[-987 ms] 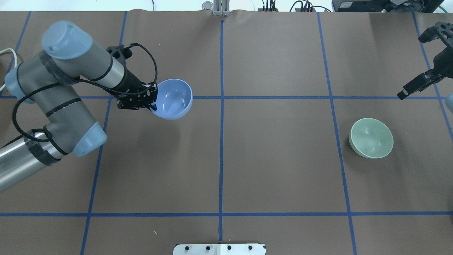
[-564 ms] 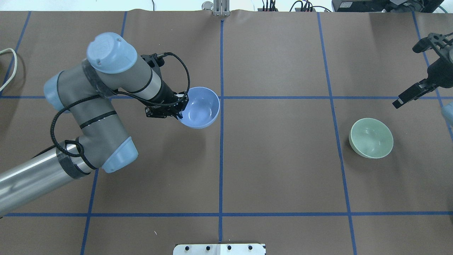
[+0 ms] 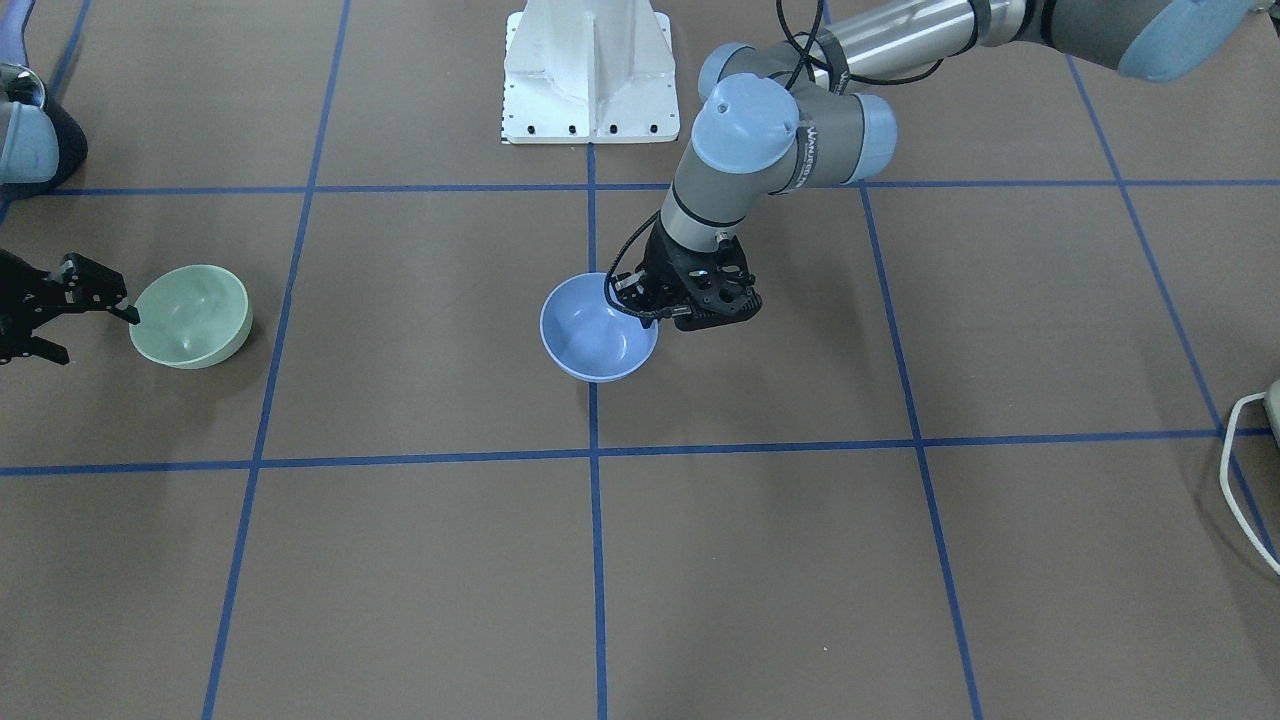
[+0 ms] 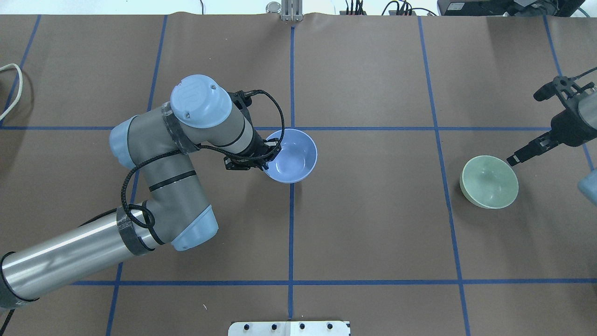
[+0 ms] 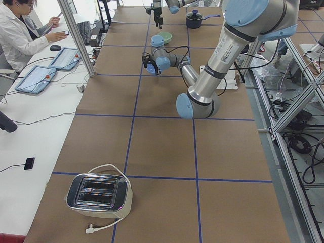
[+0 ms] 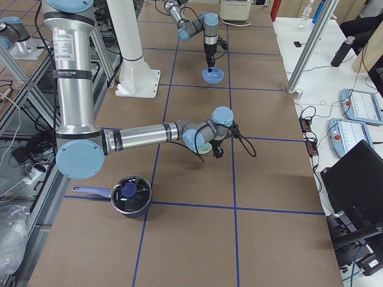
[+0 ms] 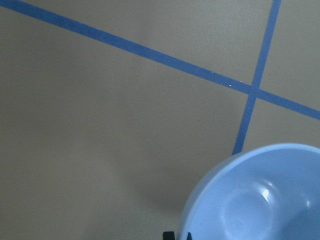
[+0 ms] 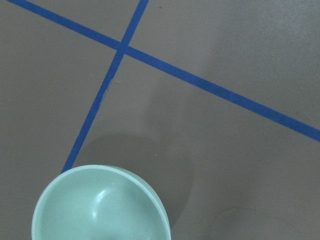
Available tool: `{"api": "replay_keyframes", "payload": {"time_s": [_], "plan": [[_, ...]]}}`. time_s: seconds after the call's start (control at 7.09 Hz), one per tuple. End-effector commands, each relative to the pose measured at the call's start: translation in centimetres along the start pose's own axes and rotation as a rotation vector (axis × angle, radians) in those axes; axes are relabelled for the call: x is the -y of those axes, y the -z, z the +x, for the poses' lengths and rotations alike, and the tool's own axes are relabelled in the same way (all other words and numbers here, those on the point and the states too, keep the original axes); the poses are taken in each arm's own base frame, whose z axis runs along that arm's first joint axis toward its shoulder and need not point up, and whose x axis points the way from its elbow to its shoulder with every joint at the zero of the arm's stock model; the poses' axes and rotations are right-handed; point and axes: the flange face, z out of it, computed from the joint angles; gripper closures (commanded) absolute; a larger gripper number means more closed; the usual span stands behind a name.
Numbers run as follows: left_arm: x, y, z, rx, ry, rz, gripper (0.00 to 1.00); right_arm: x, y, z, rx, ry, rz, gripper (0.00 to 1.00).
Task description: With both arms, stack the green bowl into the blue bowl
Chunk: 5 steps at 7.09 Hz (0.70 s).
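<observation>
The blue bowl hangs at the table's centre line, mouth up. My left gripper is shut on its rim on the side nearest the left arm; the bowl also shows in the front view and the left wrist view. The green bowl sits upright on the table at the right, also in the front view and the right wrist view. My right gripper is open and empty, one fingertip just beside the green bowl's rim.
The white pedestal base stands at the robot's side of the table. A toaster sits at the table's left end, with its white cable. A dark pot stands at the right end. Blue tape lines cross the brown table.
My left arm has carried the blue bowl rightward to the centre line. My right gripper has moved in toward the green bowl's rim. The green bowl has not moved.
</observation>
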Motion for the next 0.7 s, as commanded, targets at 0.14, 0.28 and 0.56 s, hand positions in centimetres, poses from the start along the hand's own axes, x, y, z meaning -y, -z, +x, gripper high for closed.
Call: {"api": "replay_keyframes", "payload": {"time_s": [0.14,0.28,0.56], "plan": [[-0.8,-2.5,-0.2,0.035,-0.003,-0.013,0.9,-0.6,-0.8,0.3,0.003,0.006,0.005,0.05],[-0.9,-3.2,-0.4,0.042,-0.008,0.013,0.88,-0.5,-0.8,0.3,0.003,0.006,0.005,0.05],[-1.5,-3.1,0.0,0.033,-0.025,0.01,0.68,-0.5,-0.8,0.2,0.002,0.008,0.006,0.05]]}}
